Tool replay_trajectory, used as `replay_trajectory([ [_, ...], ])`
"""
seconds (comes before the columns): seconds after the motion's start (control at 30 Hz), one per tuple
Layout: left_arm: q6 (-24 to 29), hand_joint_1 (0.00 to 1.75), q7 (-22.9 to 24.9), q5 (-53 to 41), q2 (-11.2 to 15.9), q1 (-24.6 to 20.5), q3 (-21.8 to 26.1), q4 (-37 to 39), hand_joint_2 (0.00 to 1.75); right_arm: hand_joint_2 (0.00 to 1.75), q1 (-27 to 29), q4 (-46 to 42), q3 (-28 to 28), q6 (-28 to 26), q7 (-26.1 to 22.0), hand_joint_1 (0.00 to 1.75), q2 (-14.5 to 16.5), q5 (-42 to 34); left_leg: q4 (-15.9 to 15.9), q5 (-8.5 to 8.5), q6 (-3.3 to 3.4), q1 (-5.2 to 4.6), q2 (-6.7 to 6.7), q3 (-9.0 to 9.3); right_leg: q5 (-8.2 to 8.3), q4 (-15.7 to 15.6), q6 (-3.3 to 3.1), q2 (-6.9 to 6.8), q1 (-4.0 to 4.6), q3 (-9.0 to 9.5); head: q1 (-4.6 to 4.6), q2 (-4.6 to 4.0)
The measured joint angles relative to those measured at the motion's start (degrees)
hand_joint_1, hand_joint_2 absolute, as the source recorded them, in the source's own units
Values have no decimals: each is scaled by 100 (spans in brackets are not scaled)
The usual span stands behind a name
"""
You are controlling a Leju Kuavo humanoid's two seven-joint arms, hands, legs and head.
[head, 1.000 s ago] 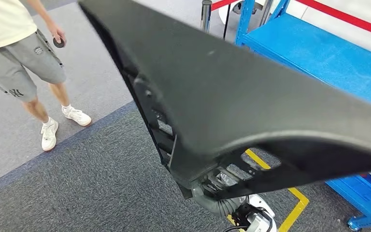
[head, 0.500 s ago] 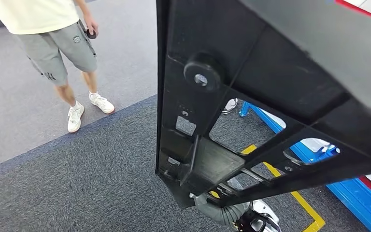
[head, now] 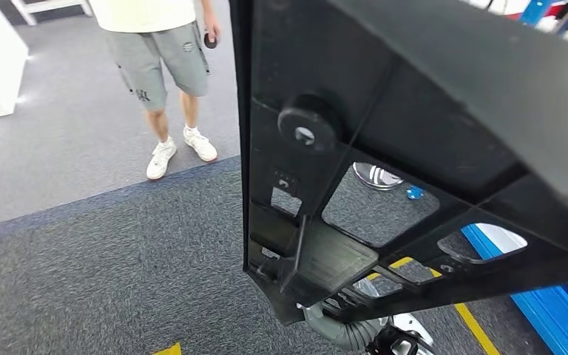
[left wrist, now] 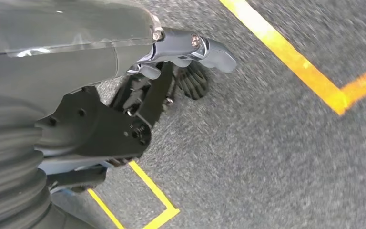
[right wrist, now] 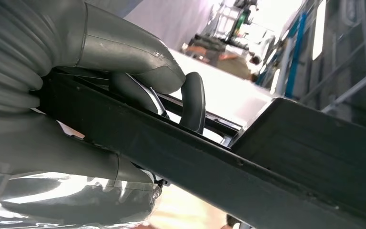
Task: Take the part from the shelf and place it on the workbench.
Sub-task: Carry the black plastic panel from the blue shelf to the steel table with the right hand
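The part (head: 414, 133) is a big black plastic panel, ribbed and full of cut-outs, carried high in front of the robot over the grey carpet. It looks stiff and fairly light for its span, but long enough to swing and twist about one hold, and its smooth faces seem slippery. I'd take it by a rib or the rim beside an opening, not the flat skin. The right robot hand (right wrist: 124, 90) does this: thumb on one side of an edge bar, dark fingers hooked over the other. The left robot hand (left wrist: 171, 71) hangs low with nothing in it, fingers loosely spread. A person (head: 159, 44) stands far left.
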Motion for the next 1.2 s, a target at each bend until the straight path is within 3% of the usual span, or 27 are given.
replay_trajectory([
  [0.07,-25,0,20,0,-73,32,1,1,175,175,-13,-20,-27,36,20,175,-6,3,87,-36,-69,9,-129,-63,104,-377,-23,179,-17,160,-1,0],
  [0.1,-35,0,51,-1,-106,62,0,1,175,175,-13,-32,-32,42,46,175,-9,14,100,-35,-103,16,-180,-92,82,-389,-59,193,0,164,-2,0],
  [0.17,-41,0,118,-1,-161,146,2,2,175,175,2,-75,-36,43,126,175,-11,40,105,-32,-160,42,-237,-124,98,-402,-145,83,15,166,-3,0],
  [0.23,-39,0,126,2,-197,202,5,3,175,175,48,-125,-44,52,181,175,-9,63,344,-181,-209,41,-46,-239,107,-441,-214,-38,13,192,-3,0],
  [0.3,-48,0,104,2,-218,209,8,4,175,175,123,-166,-68,69,187,175,-6,101,992,-512,-244,41,245,-546,99,-460,-258,-184,38,209,-4,0],
  [0.37,-67,0,104,-1,-223,210,9,4,175,175,190,-205,-98,73,188,175,-5,149,1599,-732,-250,51,346,-845,82,-459,-284,-337,76,213,-4,0],
  [0.4,-77,0,113,-1,-224,213,10,4,175,175,217,-230,-110,70,191,175,-5,168,1657,-704,-234,48,360,-871,72,-459,-292,-410,93,218,-4,0],
  [0.47,-88,0,133,-1,-225,217,11,3,175,175,255,-294,-126,63,196,175,-5,185,1152,-392,-161,16,428,-598,49,-461,-299,-538,117,246,-4,0],
  [0.53,-90,0,151,-1,-224,206,13,2,175,175,294,-364,-147,61,193,175,-4,188,392,-142,-51,-84,723,-196,22,-469,-283,-654,132,285,-4,0],
  [0.6,-80,0,167,-1,-224,190,13,2,175,175,356,-409,-181,62,185,175,-6,165,63,-110,26,-173,904,-42,7,-484,-238,-767,140,306,-3,0],
  [0.67,-41,0,177,-1,-227,202,13,3,175,175,418,-437,-214,64,169,175,-13,110,-11,-78,64,-169,779,-21,-11,-499,-185,-854,139,341,-3,0],
  [0.73,5,0,177,1,-240,213,13,3,175,175,471,-466,-252,70,143,175,-25,55,-120,-25,105,-130,647,51,-130,-348,-138,-655,124,316,-3,0],
  [0.8,27,0,174,1,-258,199,13,2,175,175,540,-486,-303,77,115,175,-41,25,-170,7,139,-107,513,96,-425,228,-104,-335,104,46,-3,0],
  [0.87,32,0,168,-1,-273,190,13,2,175,175,606,-488,-338,84,103,175,-60,18,-161,8,150,-100,356,98,-651,889,-72,-228,88,-322,-3,0],
  [0.9,32,0,165,-1,-281,191,13,2,175,175,626,-488,-346,89,104,175,-67,18,-151,2,145,-93,274,102,-618,1001,-54,-217,76,-409,-3,0],
  [0.93,32,0,162,-1,-288,192,13,2,175,175,638,-488,-351,94,104,175,-69,17,-133,-7,132,-82,192,106,-479,909,-35,-206,60,-399,-3,0],
  [0.97,33,0,163,-1,-296,192,13,2,175,175,643,-490,-356,104,102,175,-69,16,-100,-25,109,-66,109,108,-255,610,-10,-160,34,-283,-3,0],
  [1.03,36,0,174,1,-308,186,13,2,175,175,654,-492,-367,120,97,175,-69,13,16,-85,42,-41,-44,60,63,-62,29,140,-36,-8,-3,0],
  [1.1,38,0,189,1,-310,181,13,2,175,175,678,-499,-384,126,91,175,-70,9,106,-120,-34,-29,-175,-37,109,-338,2,346,-57,85,-3,0],
  [1.17,43,0,204,0,-309,196,13,2,175,175,688,-505,-396,124,83,175,-72,3,116,-113,-103,-8,-289,-94,108,-354,-82,244,-36,80,-3,0],
  [1.2,45,0,213,0,-309,209,13,2,175,175,682,-506,-398,124,78,175,-71,1,142,-128,-133,-7,-247,-111,111,-368,-124,179,-32,95,-3,0],
])
